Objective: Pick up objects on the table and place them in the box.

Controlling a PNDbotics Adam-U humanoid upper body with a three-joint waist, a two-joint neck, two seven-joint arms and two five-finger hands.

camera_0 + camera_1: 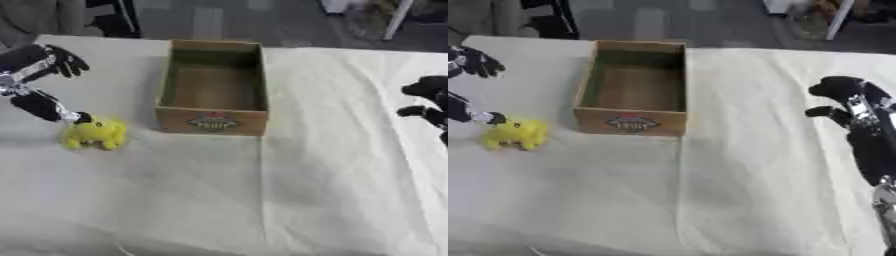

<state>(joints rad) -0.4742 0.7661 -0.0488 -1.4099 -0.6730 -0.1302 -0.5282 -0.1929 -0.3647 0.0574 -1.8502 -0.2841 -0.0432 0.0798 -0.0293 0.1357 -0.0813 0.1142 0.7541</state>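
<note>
Pick step: left hand (39, 75) spread open at left edge, thumb tip touching yellow toy (94, 134). Next: close round toy, lift, carry right to box (212, 120). Right hand (852, 107) idle at right edge, fingers extended, empty.

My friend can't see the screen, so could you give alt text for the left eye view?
A robot's left hand, fingers spread, reaches down with one fingertip at a yellow plush toy on a white-clothed table. An empty cardboard box stands to the toy's right, and the right hand hovers at the right edge.
</note>
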